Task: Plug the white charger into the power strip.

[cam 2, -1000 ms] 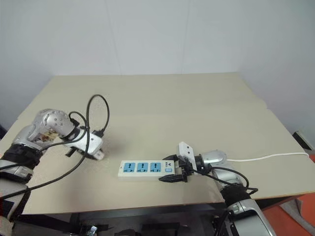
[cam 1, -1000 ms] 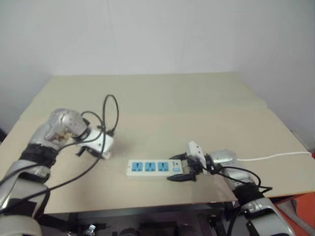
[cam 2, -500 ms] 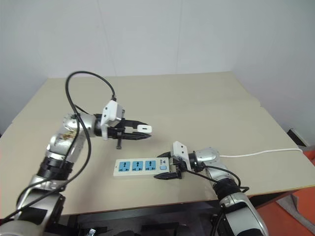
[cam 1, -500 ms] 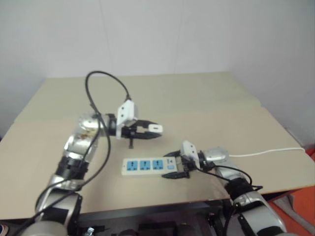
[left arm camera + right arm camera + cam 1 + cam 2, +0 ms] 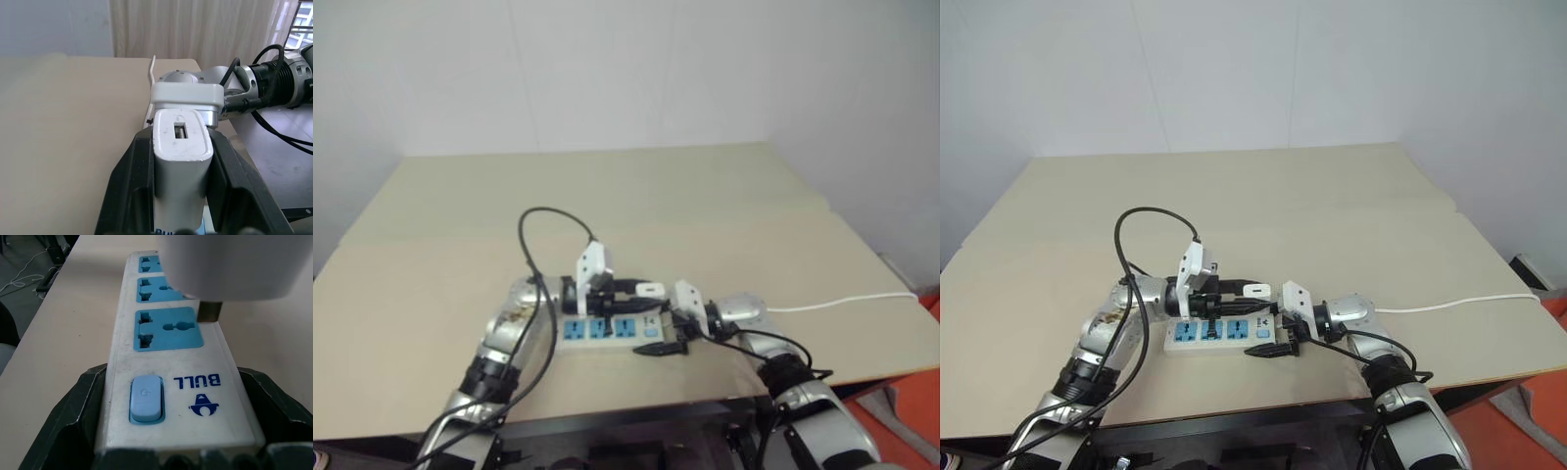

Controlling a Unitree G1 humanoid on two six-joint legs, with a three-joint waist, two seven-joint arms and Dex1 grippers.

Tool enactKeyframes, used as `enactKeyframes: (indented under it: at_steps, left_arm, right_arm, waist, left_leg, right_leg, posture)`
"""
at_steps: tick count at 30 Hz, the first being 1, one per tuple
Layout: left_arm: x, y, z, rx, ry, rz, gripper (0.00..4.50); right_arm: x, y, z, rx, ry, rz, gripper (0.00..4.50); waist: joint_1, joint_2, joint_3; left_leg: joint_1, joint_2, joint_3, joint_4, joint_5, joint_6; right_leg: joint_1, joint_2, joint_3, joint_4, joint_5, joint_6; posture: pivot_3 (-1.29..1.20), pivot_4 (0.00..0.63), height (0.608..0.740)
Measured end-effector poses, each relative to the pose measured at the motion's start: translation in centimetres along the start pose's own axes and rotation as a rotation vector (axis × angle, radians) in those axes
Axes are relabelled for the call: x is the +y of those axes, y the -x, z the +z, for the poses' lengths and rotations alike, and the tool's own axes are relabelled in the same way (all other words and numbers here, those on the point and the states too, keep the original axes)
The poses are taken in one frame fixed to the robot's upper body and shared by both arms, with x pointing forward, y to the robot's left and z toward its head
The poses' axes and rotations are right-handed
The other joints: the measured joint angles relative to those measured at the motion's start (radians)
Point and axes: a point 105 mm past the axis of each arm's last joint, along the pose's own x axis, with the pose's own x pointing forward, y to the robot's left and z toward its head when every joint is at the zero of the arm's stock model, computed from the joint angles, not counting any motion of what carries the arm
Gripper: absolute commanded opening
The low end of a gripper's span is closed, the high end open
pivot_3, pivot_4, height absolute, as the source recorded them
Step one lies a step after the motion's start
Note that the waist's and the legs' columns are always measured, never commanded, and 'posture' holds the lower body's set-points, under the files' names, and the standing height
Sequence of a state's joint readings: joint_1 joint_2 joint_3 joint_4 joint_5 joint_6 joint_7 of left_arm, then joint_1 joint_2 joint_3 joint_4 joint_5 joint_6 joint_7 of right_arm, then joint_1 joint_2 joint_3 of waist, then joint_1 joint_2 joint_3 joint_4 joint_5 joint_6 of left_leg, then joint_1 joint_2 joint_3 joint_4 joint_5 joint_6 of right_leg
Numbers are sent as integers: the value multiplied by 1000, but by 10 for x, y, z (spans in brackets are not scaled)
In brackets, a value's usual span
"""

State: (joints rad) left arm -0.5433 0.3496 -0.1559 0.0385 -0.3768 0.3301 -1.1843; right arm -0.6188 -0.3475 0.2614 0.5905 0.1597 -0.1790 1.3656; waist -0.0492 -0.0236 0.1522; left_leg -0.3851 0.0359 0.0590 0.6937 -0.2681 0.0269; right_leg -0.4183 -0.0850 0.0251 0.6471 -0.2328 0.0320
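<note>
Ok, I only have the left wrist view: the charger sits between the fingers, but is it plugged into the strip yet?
Observer: No. In the right wrist view the white charger has its prong hanging above the power strip, clear of the sockets.
Operator: Is the strip held?
Observer: Yes, the right gripper clamps its end by the switch.
Operator: Which socket is nearest the prong?
Observer: The one next to the switch.
</note>
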Motion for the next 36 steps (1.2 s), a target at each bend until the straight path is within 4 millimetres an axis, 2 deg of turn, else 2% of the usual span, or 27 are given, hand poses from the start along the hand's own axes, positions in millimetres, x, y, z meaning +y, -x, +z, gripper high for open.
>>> enactKeyframes:
  at_steps: [3,14,36]
  left_arm:
    - [-3,5,-2,9,10,-29,1017]
    - [-4,18,-27,25,63,-22,1017]
    - [-6,22,-34,27,12,-81,1017]
  right_arm:
    - [0,0,0,0,-1,-1,3444]
    - [1,0,0,1,-5,-2,3444]
    - [0,1,0,5,-8,-4,3444]
  waist:
    - [0,0,0]
    - [0,0,0]
    - [3,0,0]
  left_leg:
    - [0,0,0,0,0,0]
    - [0,0,0,-1,0,0]
    - [0,0,0,-1,0,0]
  right_leg:
    - [0,0,0,0,0,0]
    - [0,0,0,-1,0,0]
    - [1,0,0,-1,0,0]
  posture:
    - [0,150,740]
    - [0,150,740]
    - [0,150,740]
